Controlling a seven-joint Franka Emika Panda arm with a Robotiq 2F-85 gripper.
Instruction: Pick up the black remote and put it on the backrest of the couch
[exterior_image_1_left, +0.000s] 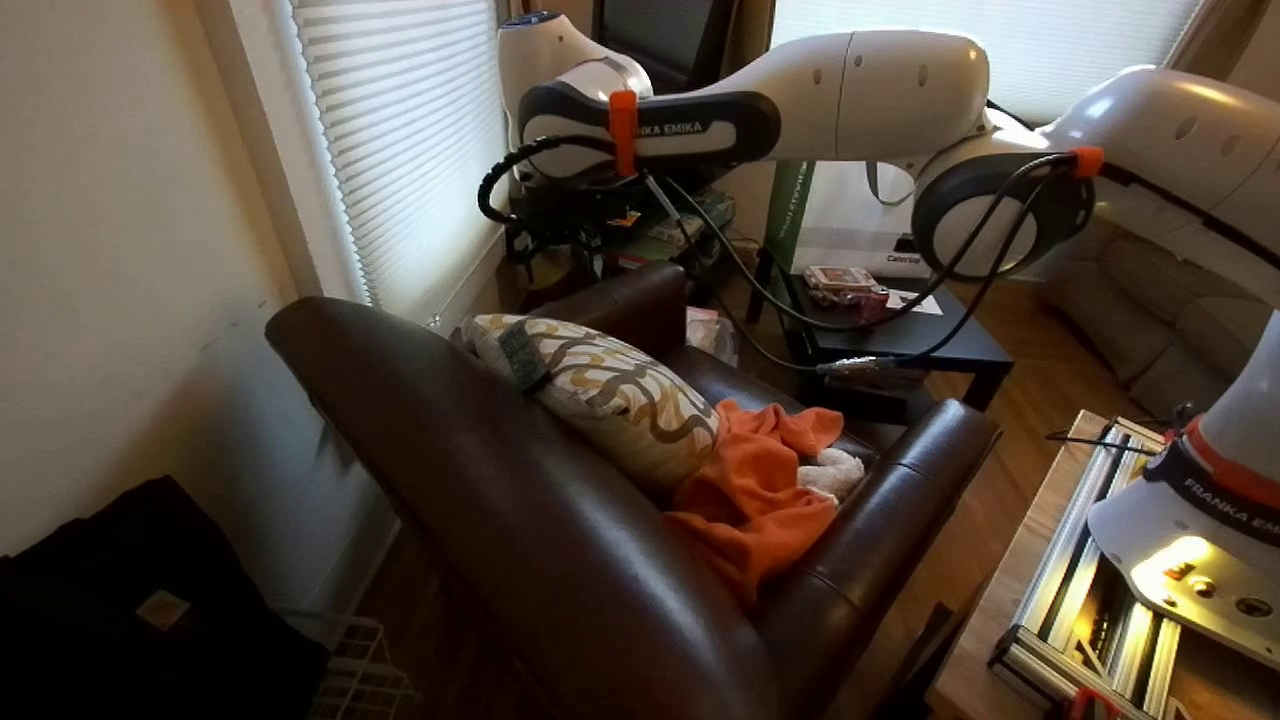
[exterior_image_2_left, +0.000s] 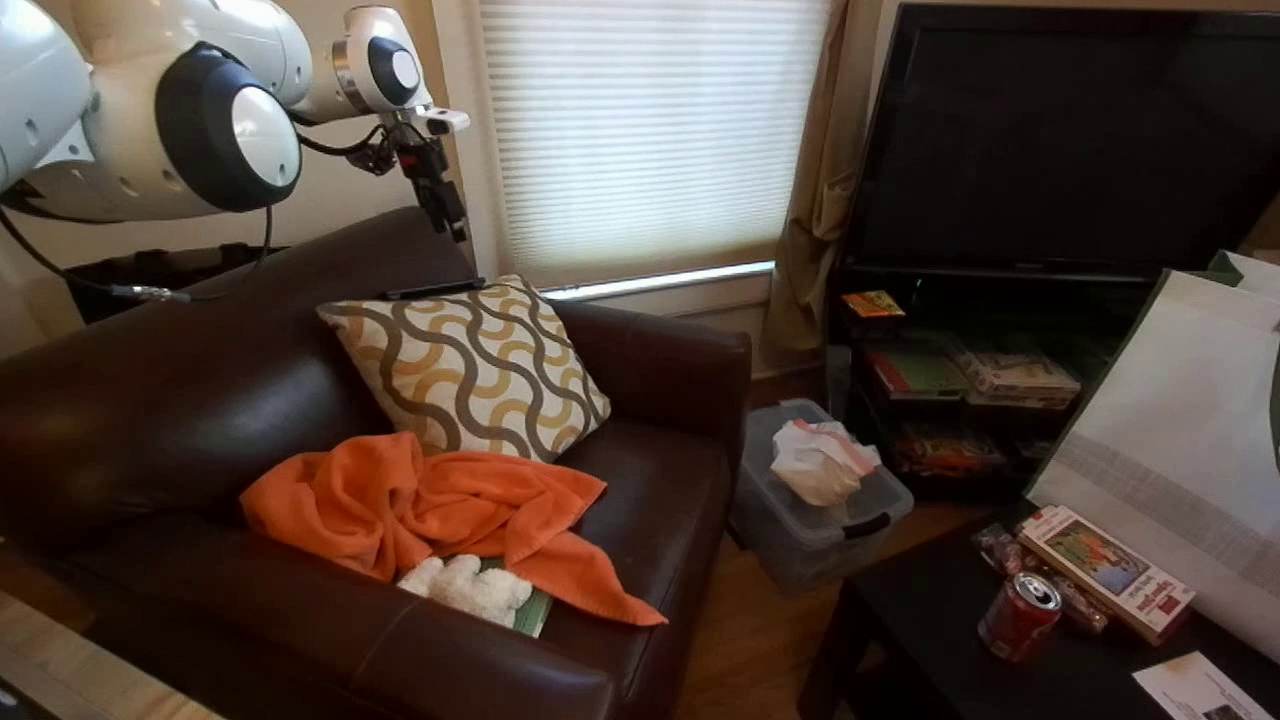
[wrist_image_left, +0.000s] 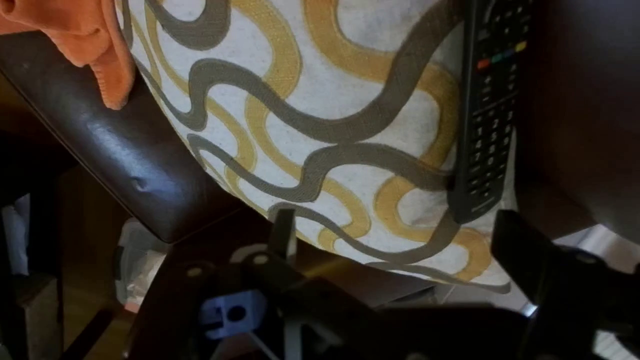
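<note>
The black remote lies along the upper edge of the patterned cushion, just beside the backrest of the couch. The gripper hangs above, its fingers parted wide, holding nothing and, in an exterior view, clear of remote and cushion. An orange cloth lies over the seat.

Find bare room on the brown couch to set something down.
The backrest is bare along its visible top, behind the patterned cushion. The seat has a free patch between the cushion, the orange cloth and the window-side armrest. Crowded: the seat where the cloth and a white fluffy thing lie; the cushion's top edge, holding the black remote.
</note>
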